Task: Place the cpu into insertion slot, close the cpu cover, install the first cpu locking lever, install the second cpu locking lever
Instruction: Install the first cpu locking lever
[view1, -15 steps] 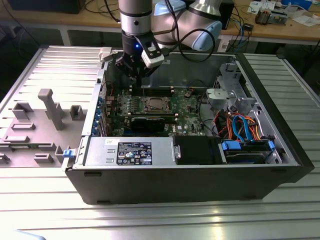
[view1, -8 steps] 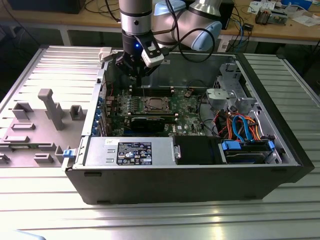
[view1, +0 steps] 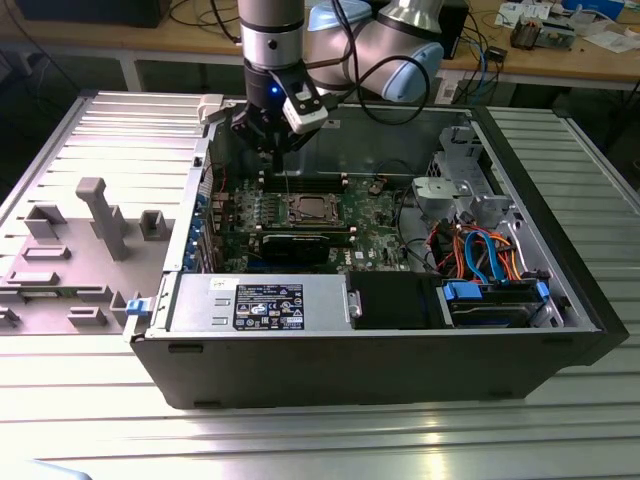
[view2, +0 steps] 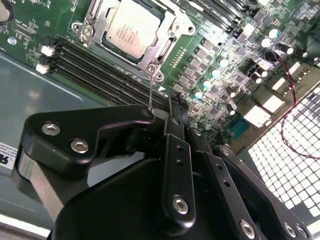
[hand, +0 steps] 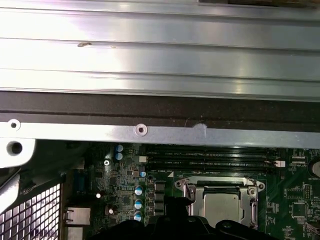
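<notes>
Cpu (view2: 131, 27) seated, cover (view2: 167, 46) shut; gripper (view2: 178, 106), fingers (view2: 175, 145) together, hold unclear, beside upright lever (view2: 151, 92) at cover's corner: best pushed down steadily, then hooked.

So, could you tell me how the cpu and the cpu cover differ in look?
The cpu is a solid dull-silver square; the cpu cover is an open frame around it. The cpu bears print; the cpu cover is bare metal. Both are silvery and lie flat.
</notes>
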